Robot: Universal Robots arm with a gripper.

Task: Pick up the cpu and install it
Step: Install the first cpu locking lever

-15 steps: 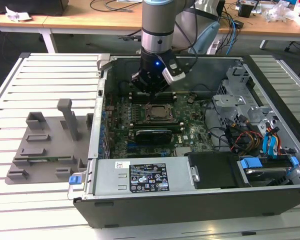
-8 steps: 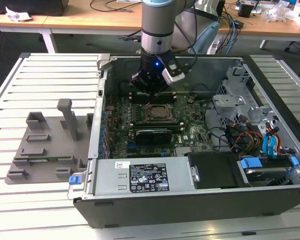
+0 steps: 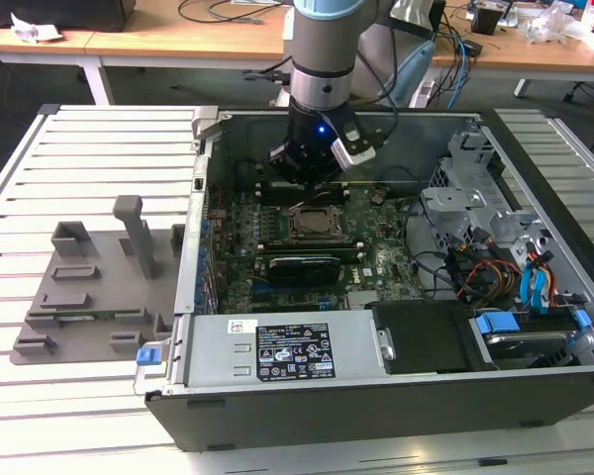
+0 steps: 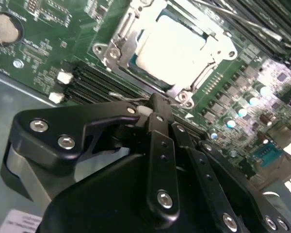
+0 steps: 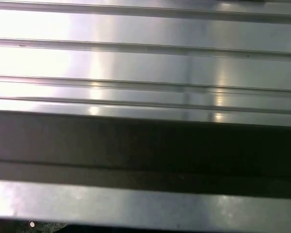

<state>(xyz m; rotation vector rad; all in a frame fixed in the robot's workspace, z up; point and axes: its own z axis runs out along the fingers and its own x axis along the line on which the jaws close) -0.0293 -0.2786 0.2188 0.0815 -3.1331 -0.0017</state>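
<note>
The cpu (image 4: pixel 172 46), a flat square chip with a bright silver top, lies inside the metal-framed socket (image 4: pixel 117 36) on the green motherboard. In the exterior view the cpu (image 3: pixel 317 222) sits mid-board inside the open computer case. My gripper (image 3: pixel 309 178) hangs just behind the socket, a little above the board. In the second wrist view my gripper (image 4: pixel 154 101) has its black fingers (image 4: pixel 160 141) drawn together to a point just short of the socket frame. I see nothing between them.
A grey plastic holder tray (image 3: pixel 89 287) rests on the slatted table at the exterior view's left. The case holds a power supply (image 3: pixel 277 351) at the front and a drive cage with cables (image 3: pixel 495 247) on the right. Ribbed metal (image 5: pixel 145 63) shows in the first wrist view.
</note>
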